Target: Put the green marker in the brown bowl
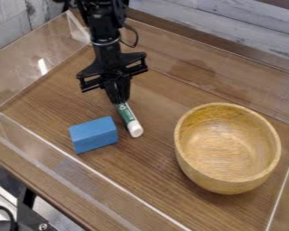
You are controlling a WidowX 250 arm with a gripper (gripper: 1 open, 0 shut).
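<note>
The green marker is a slim white pen with green print, slanting down to the right on the wooden table. My gripper points straight down over its upper end, and its black fingers are pinched together on that end. The marker's lower white tip sits near the blue block. To the right, apart from the marker, stands the brown bowl, a large round wooden bowl with nothing inside it.
A blue rectangular block lies just left of the marker's lower end. Clear plastic walls surround the wooden table top. The black arm rises from the gripper toward the top of the view.
</note>
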